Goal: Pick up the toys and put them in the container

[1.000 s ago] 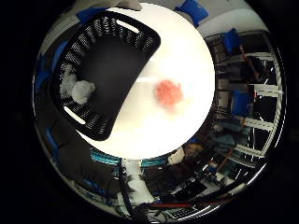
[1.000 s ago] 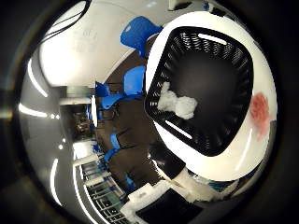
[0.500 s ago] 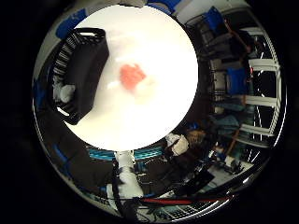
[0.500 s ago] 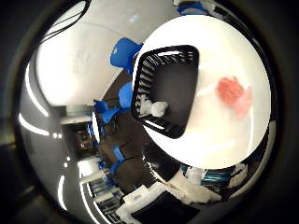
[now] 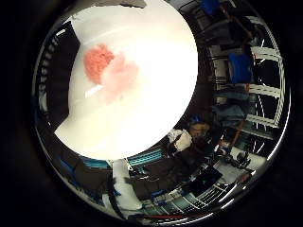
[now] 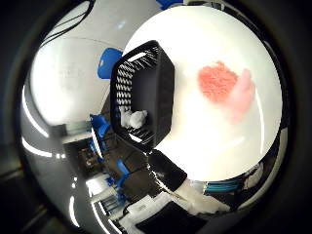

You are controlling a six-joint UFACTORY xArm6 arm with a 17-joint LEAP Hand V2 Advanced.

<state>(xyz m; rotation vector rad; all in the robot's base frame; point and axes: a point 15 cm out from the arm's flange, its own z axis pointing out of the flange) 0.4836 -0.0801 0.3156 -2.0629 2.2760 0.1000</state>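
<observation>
The hand itself is out of sight in both palm views, so I cannot tell whether it is open or closed. The palm looks out over a round white table (image 6: 204,146). A fuzzy coral-pink toy (image 6: 217,82) lies on the bare tabletop, well apart from the black slatted container (image 6: 146,92), with open white surface all round it. The container sits at the table's edge, roughly nine o'clock from the toy, and holds a small white toy (image 6: 132,118). Blue chairs (image 6: 108,61) stand past the rim.
</observation>
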